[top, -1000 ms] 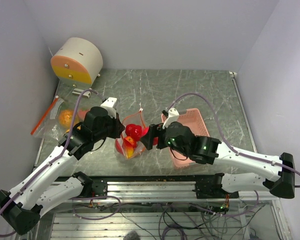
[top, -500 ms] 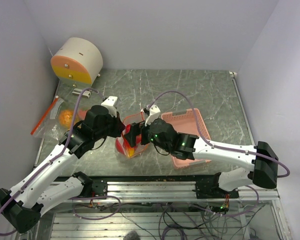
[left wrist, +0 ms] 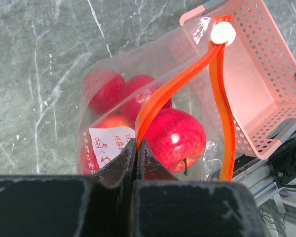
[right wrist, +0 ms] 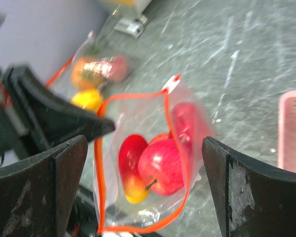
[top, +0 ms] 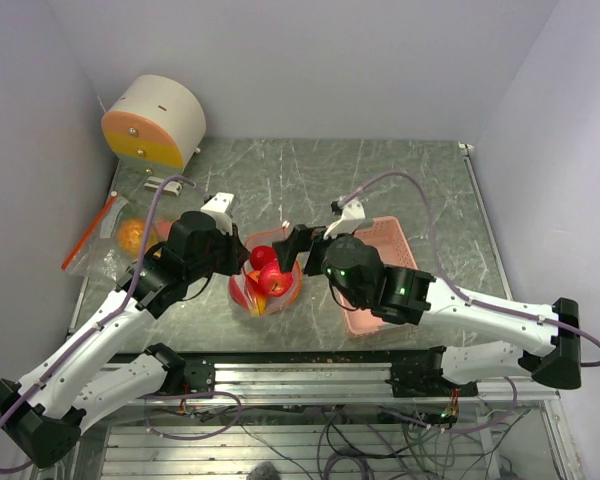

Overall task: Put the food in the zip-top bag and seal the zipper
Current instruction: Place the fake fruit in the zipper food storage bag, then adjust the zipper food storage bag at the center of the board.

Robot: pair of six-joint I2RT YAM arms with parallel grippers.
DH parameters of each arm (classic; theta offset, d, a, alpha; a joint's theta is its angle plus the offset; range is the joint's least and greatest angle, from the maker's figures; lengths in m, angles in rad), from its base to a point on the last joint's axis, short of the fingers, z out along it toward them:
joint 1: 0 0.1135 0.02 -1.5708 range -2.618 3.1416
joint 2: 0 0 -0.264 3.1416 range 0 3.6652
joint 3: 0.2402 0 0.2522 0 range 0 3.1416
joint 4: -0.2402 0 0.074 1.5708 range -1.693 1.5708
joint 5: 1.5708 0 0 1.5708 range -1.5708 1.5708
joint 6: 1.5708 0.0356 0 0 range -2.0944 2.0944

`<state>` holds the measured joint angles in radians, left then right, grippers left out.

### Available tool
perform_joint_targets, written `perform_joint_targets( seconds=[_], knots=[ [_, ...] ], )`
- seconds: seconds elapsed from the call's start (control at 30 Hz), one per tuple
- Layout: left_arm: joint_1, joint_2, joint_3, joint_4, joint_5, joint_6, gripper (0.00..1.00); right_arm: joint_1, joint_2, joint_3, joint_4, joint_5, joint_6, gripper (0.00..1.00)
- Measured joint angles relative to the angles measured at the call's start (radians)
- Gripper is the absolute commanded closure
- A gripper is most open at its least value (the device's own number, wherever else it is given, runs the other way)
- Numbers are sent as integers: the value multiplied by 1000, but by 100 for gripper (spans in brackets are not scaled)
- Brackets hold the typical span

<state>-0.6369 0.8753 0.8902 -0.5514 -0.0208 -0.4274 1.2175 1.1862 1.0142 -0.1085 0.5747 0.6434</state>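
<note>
Pinching the orange zipper rim (left wrist: 177, 79) of the zip-top bag (top: 265, 292), the left gripper (left wrist: 136, 143) is clamped tight on it and holds the mouth open near the middle of the table's (top: 310, 180) near edge. Inside the bag lie red apples (left wrist: 175, 138), directly beyond the left fingertips. The right gripper (right wrist: 143, 143) hangs above the bag's right side with jaws spread wide and nothing between them. In its wrist view the topmost apple shows in the gap, clear of both fingers. The pink basket (top: 400, 226) stands just beside the bag on the right. A second bag (top: 108, 222) at the left edge holds the bumpy orange fruit (top: 132, 237), a yellow pepper (right wrist: 86, 98) and a pink peach (right wrist: 113, 66), well apart from both grippers.
</note>
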Motion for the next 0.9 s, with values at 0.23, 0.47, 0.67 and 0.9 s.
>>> perform_joint_targets(
  seconds=[0.23, 0.47, 0.67, 0.9],
  knots=[
    [0, -7, 0, 0, 0, 0, 93, -14, 157, 232, -170, 227, 135, 5],
    [0, -8, 0, 0, 0, 0, 93, -57, 317, 306, -202, 241, 173, 15],
    [0, -11, 0, 0, 0, 0, 93, -101, 335, 299, -204, 194, 191, 57],
    [0, -11, 0, 1, 0, 0, 93, -163, 326, 240, -137, 51, 195, 58]
  ],
)
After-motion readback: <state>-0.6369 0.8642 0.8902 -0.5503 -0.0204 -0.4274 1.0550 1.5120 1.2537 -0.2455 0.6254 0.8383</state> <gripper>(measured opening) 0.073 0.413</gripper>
